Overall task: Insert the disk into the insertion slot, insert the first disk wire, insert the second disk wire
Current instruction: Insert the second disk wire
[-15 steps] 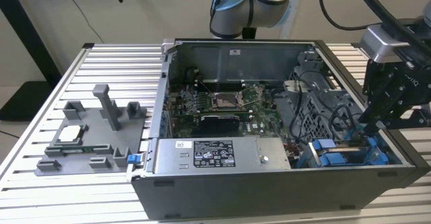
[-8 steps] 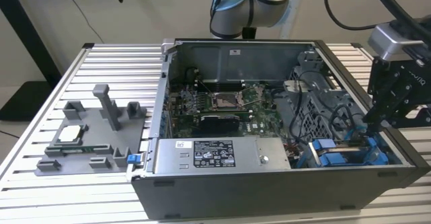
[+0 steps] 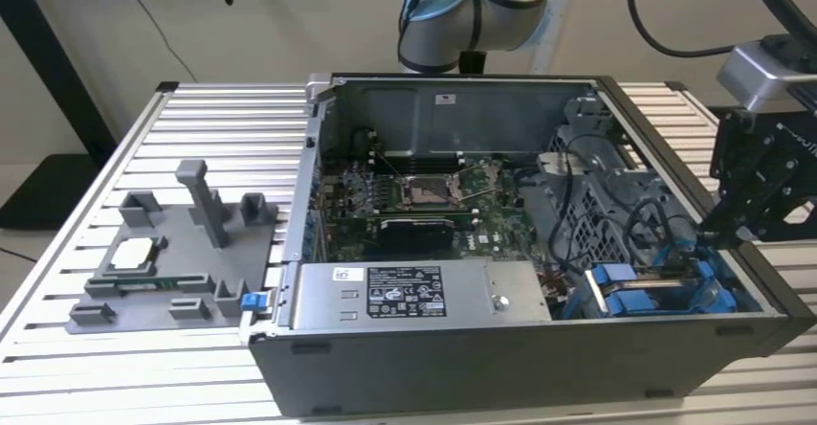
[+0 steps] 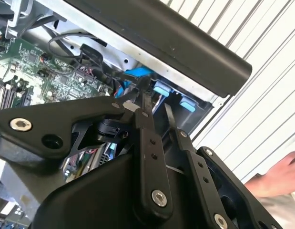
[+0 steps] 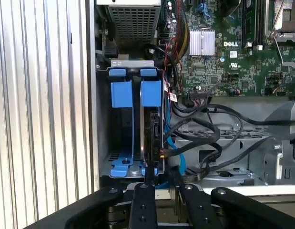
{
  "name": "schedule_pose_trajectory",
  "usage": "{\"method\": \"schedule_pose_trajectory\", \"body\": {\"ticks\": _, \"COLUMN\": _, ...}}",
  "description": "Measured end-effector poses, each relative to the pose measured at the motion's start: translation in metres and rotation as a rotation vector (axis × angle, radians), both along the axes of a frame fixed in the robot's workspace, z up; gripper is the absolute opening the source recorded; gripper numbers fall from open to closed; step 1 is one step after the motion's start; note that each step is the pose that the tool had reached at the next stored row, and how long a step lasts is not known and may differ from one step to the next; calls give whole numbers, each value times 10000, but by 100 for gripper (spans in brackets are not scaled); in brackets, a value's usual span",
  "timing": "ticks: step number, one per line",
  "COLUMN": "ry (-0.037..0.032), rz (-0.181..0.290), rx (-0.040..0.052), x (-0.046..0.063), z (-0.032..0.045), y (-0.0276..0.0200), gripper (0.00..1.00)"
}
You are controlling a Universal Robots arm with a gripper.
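In the exterior view, an opened computer case (image 3: 511, 368) lies on a slatted metal tabletop (image 3: 191, 109). The arm's pincer (image 3: 706, 236) hangs over the corner on the exterior view's right. There the drive cage (image 3: 651, 301) shows its blue plastic parts, just beside the grey power-supply box (image 3: 408, 291). A grey parts fixture (image 3: 179, 253) sits well apart, on the exterior view's left.

In the second wrist view, the pincer (image 4: 157, 101) points into that corner, its tips close to the blue tabs (image 4: 161, 88) at the cage's mouth. Its jaws stand a little apart, and nothing can be seen clamped between them. A person's hand (image 4: 280, 176) shows at the picture's edge, outside the case and away from the work.

In the first wrist view, the disk (image 5: 154, 129) stands edge-on inside the insertion slot (image 5: 159, 168), held by its blue frame, and it looks fully seated. The neighbouring bay (image 5: 121, 133) holds no drive. The pincer (image 5: 161, 172) is right at the disk's near end. A blue cable (image 5: 172, 143) runs just beside the disk, but whether it is plugged in cannot be told. By this showing the disk step looks done, and the two wire steps cannot be confirmed.
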State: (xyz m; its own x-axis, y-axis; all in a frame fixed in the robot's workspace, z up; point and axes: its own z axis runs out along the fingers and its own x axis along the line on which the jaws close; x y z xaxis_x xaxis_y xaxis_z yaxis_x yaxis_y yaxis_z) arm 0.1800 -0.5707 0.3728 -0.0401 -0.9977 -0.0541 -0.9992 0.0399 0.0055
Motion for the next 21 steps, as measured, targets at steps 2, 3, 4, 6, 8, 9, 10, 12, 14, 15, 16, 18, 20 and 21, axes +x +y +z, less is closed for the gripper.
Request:
{"method": "schedule_pose_trajectory", "body": {"ticks": 2, "ry": 7, "rz": 0, "rx": -1, "x": 41, "z": 0, "y": 1, "gripper": 100}}
{"method": "schedule_pose_trajectory", "body": {"ticks": 3, "ry": 9, "rz": 0, "rx": -1, "x": 60, "z": 0, "y": 1, "gripper": 100}}
{"method": "schedule_pose_trajectory", "body": {"ticks": 4, "ry": 12, "rz": 0, "rx": 0, "x": 81, "z": -1, "y": 2, "gripper": 100}}
{"method": "schedule_pose_trajectory", "body": {"ticks": 6, "ry": 21, "rz": 0, "rx": -1, "x": 116, "z": -2, "y": 3, "gripper": 100}}
{"method": "schedule_pose_trajectory", "body": {"ticks": 8, "ry": 30, "rz": 0, "rx": 0, "x": 146, "z": -4, "y": 4, "gripper": 100}}
{"method": "schedule_pose_trajectory", "body": {"ticks": 9, "ry": 32, "rz": 1, "rx": 1, "x": 157, "z": -6, "y": 5, "gripper": 100}}
{"method": "schedule_pose_trajectory", "body": {"ticks": 10, "ry": 40, "rz": 1, "rx": 1, "x": 164, "z": -8, "y": 5, "gripper": 100}}
{"method": "schedule_pose_trajectory", "body": {"ticks": 12, "ry": 161, "rz": 0, "rx": -1, "x": 170, "z": -13, "y": 5, "gripper": 100}}
{"method": "schedule_pose_trajectory", "body": {"ticks": 14, "ry": 318, "rz": 0, "rx": 1, "x": 174, "z": -20, "y": 7, "gripper": 100}}
{"method": "schedule_pose_trajectory", "body": {"ticks": 15, "ry": 374, "rz": 1, "rx": 1, "x": 174, "z": -21, "y": 8, "gripper": 100}}
{"method": "schedule_pose_trajectory", "body": {"ticks": 16, "ry": 414, "rz": 0, "rx": 8, "x": 175, "z": -24, "y": 8, "gripper": 100}}
{"method": "schedule_pose_trajectory", "body": {"ticks": 18, "ry": 442, "rz": -1, "rx": 38, "x": 174, "z": -28, "y": 9, "gripper": 100}}
{"method": "schedule_pose_trajectory", "body": {"ticks": 20, "ry": 461, "rz": 2, "rx": 68, "x": 176, "z": -35, "y": 14, "gripper": 100}}
{"method": "schedule_pose_trajectory", "body": {"ticks": 21, "ry": 469, "rz": 1, "rx": 85, "x": 175, "z": -39, "y": 16, "gripper": 100}}
